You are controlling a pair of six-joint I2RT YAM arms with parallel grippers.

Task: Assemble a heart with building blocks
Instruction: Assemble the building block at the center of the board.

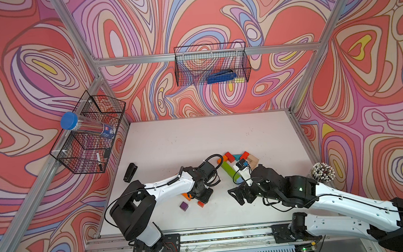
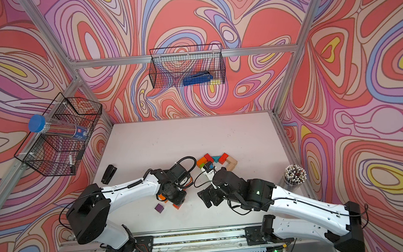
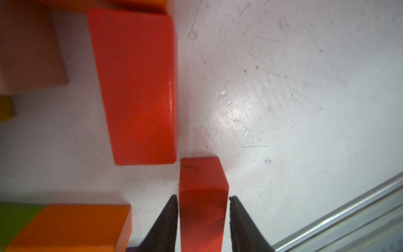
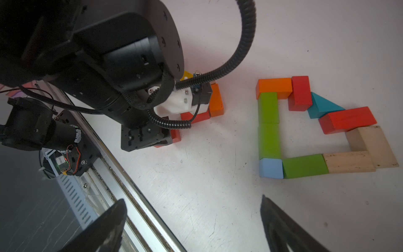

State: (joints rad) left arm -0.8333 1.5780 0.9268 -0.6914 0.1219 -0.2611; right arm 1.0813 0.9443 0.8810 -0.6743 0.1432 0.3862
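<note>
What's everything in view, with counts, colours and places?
Heart blocks: about ten, red, orange, green, teal, light blue, plain wood; mid-table outline.
Loose blocks: several, mainly red and orange; under left arm.
Purple cube: one; beside them.
Stapler: one, black; table's left.
Baskets: two, black wire; back and left walls.
Blue tool: one; back basket.
Tube: one, clear, blue lid; left basket.
Pencil cup: one; table's right edge.
Left gripper: fingers flank a red block; grip unclear.
Right gripper: fingers wide apart, empty.
</note>
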